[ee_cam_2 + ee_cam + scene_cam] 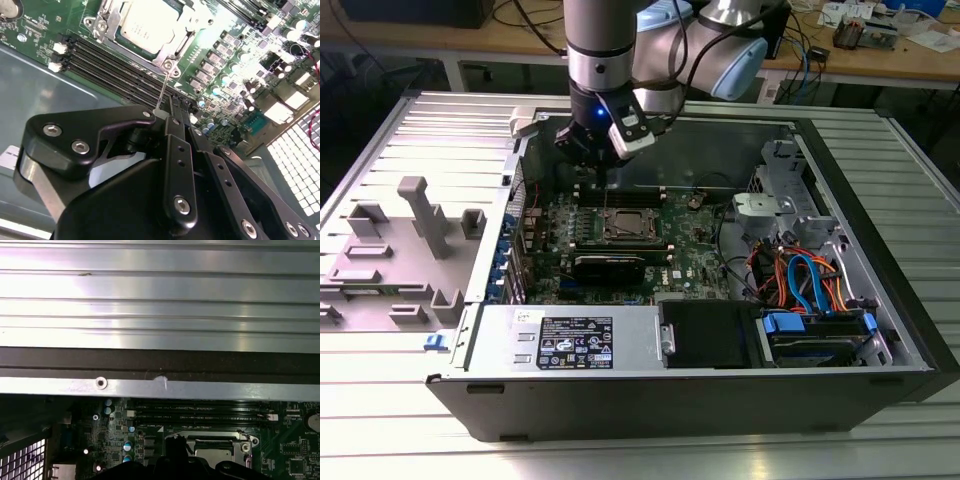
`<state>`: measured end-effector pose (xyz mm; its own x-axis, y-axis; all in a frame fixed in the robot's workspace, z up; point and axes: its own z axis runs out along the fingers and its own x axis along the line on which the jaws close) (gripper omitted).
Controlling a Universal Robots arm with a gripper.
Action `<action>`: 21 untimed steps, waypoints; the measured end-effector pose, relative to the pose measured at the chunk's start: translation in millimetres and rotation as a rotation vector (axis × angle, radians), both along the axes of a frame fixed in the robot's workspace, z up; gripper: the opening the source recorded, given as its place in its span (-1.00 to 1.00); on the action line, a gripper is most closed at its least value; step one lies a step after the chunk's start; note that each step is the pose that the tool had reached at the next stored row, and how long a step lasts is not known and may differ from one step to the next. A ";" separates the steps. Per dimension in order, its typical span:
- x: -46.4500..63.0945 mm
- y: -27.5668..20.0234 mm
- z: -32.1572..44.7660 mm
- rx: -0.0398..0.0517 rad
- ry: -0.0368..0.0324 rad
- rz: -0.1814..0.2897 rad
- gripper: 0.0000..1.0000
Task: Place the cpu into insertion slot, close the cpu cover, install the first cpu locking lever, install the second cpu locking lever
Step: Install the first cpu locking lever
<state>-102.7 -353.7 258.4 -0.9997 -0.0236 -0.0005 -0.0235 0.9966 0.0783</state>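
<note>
The cpu lies in the insertion slot, its silvery top showing through the window of the cpu cover, which lies flat over it. From the socket's corner a thin wire locking lever stands up and away from the board. Its free end rests against the side of my gripper, whose black fingers are shut together. In the exterior view my gripper hangs just behind the socket, over the memory slots. The first wrist view has the socket beside the dark gripper body.
Long black memory slots run beside the socket. The case's metal wall is close behind the gripper. A black heatsink-like block sits in front of the socket. Drive cages and coloured cables fill the exterior view's right.
</note>
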 end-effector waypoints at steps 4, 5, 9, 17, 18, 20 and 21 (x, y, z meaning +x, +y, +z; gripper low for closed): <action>4.6 0.4 -2.0 -0.0023 -0.0001 -0.001 -0.79; 5.1 0.7 -3.2 -0.0055 0.0000 -0.001 -0.79; 6.1 1.2 -6.7 -0.0234 0.0000 0.000 -0.79; 11.4 6.7 -12.0 -0.0658 -0.0001 0.002 -0.79; 11.5 6.8 -12.1 -0.0657 0.0000 0.002 -0.79; 11.5 6.8 -12.1 -0.0659 -0.0001 0.002 -0.79; 11.6 6.8 -12.2 -0.0668 -0.0001 0.002 -0.79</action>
